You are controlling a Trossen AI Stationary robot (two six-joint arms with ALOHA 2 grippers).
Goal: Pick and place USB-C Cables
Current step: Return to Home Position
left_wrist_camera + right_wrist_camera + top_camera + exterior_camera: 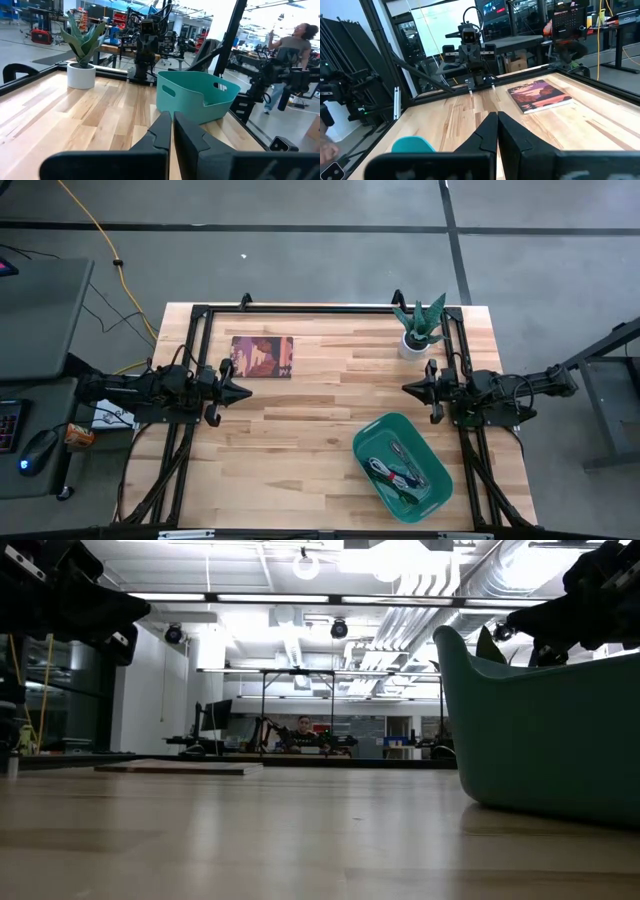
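Currently, the short thin USB-C cable bundles [393,467] lie together inside the teal plastic tub [360,446] on the right half of the light wooden table [300,442]. The left gripper [243,392] hovers at the left side, jaws closed, empty. The right gripper [408,389] hovers opposite, at the right side, jaws closed, empty.

The left gripper [243,392] and right gripper [409,389] point level toward each other (well apart), each arm folded low at its own side, with fingers [161,132] pressed together
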